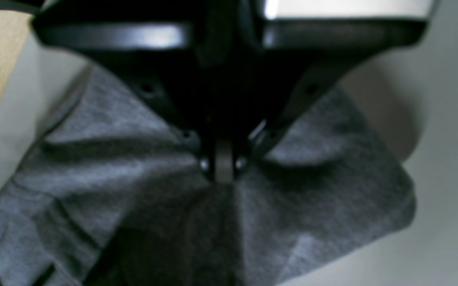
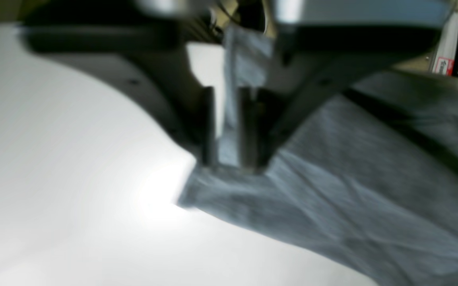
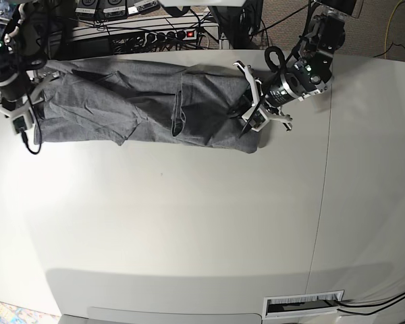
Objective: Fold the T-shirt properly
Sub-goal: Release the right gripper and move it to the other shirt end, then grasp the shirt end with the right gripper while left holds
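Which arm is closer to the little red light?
Left. The left end effector pinches the T-shirt close to the red light; the right end effector sits at the shirt's far end.

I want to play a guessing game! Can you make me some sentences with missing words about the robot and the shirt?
1. The T-shirt is the colour ____.
2. The left gripper is ____ on the cloth.
3. The T-shirt lies on a white ____.
4. In the right wrist view, a strip of cloth sits ____ the right gripper fingers.

Missing words: grey; shut; table; between
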